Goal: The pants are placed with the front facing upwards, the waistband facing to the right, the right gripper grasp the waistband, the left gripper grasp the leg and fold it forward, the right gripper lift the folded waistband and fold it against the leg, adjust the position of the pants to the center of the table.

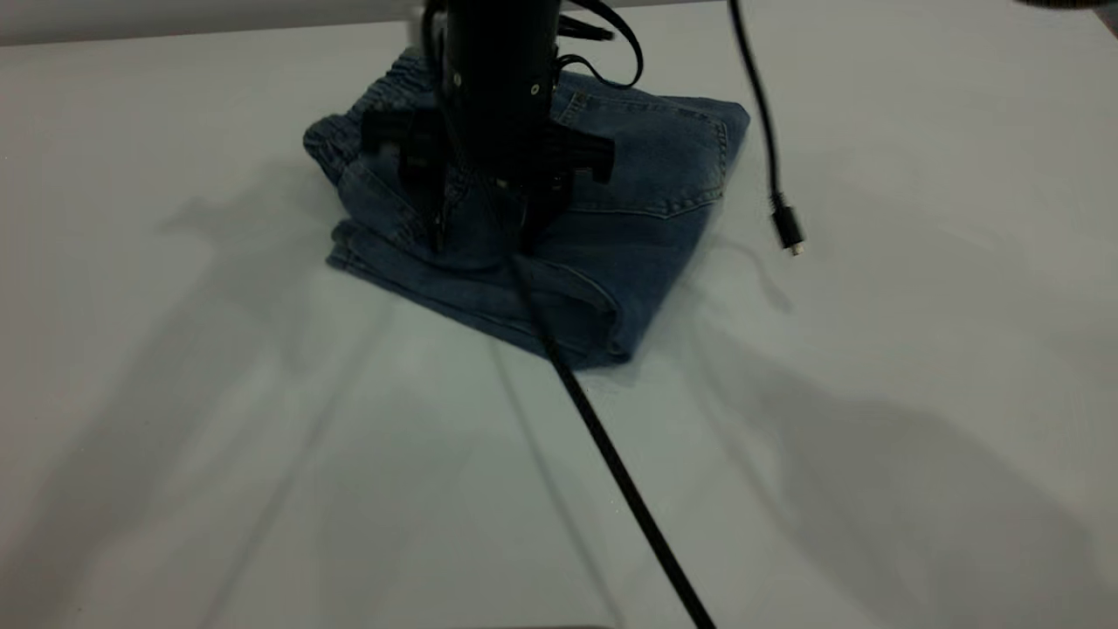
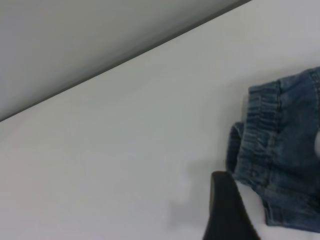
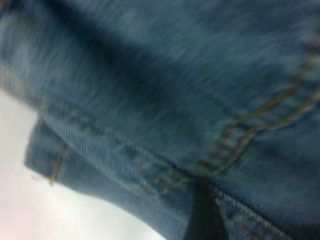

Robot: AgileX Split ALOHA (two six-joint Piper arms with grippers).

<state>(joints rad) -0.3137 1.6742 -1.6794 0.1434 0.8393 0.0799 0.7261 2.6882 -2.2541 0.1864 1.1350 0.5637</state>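
The blue denim pants (image 1: 611,218) lie folded into a compact bundle on the far middle of the white table (image 1: 262,437), a stitched pocket on top. The ruched waistband (image 1: 384,92) is at the bundle's far left corner. My right gripper (image 1: 485,223) stands straight down over the bundle's left half, open, its two fingers spread and their tips resting on the denim. Its wrist view is filled with denim (image 3: 150,90) and one dark fingertip (image 3: 200,217). The left gripper (image 2: 227,210) hovers over bare table just off the waistband (image 2: 262,115); it is outside the exterior view.
A black cable (image 1: 611,463) runs from the right arm across the pants' near edge to the table's front. A second cable hangs at the right, its plug (image 1: 789,229) just above the table. The table's far edge (image 2: 125,57) lies beyond the left gripper.
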